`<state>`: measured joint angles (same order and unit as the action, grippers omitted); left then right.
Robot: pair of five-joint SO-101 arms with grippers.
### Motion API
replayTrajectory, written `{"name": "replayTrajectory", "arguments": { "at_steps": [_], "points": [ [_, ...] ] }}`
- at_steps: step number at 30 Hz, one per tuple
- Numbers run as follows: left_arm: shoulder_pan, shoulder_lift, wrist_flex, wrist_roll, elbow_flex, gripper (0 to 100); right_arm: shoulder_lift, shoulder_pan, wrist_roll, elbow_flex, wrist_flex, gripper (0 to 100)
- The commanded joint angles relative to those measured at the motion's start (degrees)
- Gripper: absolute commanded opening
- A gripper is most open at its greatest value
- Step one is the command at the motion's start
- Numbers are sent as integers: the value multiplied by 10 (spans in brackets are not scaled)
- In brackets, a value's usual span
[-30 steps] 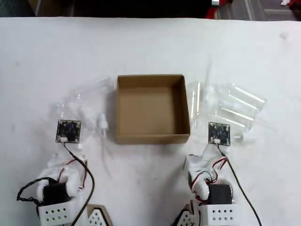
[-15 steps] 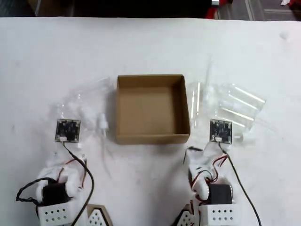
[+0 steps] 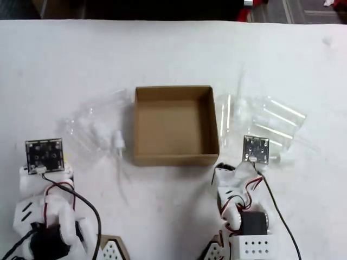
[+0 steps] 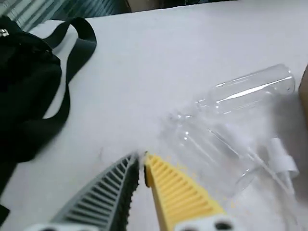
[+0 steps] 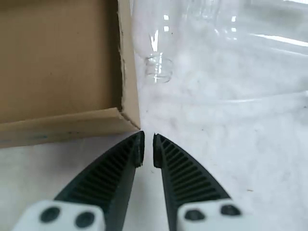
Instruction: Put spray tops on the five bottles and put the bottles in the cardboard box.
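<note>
Gripping nothing, the left gripper [image 4: 141,162] and right gripper [image 5: 147,147] sit with fingers almost touching. Clear plastic bottles [image 3: 260,122] lie at three and nine o'clock of the brown cardboard box [image 3: 176,159]. Capping looks unstarted; next, open onto the white spray top [image 3: 116,141].

High view: the clear bottles [image 3: 260,122] beside the cardboard box [image 3: 173,160] overlap and fade into the white table [image 3: 173,54]. Their outlines are too faint for a count, perhaps four. The second bottle group [image 3: 92,122] on the box's other side is equally faint and its edges cannot be separated. The spray top [image 3: 116,142] is small, and its tube is too thin to trace. The left arm [image 3: 49,216] is cut by the picture's edge.

Left wrist view: a black bag [image 4: 29,91] and the box are cut by the edges, and the spray top is blurred.

Right wrist view: box and bottles are cut off, with one bottle neck [image 5: 159,67] distinct.
</note>
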<state>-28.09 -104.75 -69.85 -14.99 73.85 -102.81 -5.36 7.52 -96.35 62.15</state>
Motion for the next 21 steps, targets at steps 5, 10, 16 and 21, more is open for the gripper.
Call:
{"name": "replayTrajectory", "arguments": {
  "at_steps": [5, 10, 16, 21],
  "points": [
    [-15, -4, 31, -38, -83, 23, -1, 3, 3, -4, -11, 18],
    [-15, 13, 20, -34, -119, 24, -1, 3, 2, -4, -11, 18],
    [-15, 260, 19, -40, -230, 23, -3, 1, 3, -4, 4, 18],
    [-18, 530, -52, 11, -413, 24, -3, 3, 3, -4, 4, 18]
  ]
}}
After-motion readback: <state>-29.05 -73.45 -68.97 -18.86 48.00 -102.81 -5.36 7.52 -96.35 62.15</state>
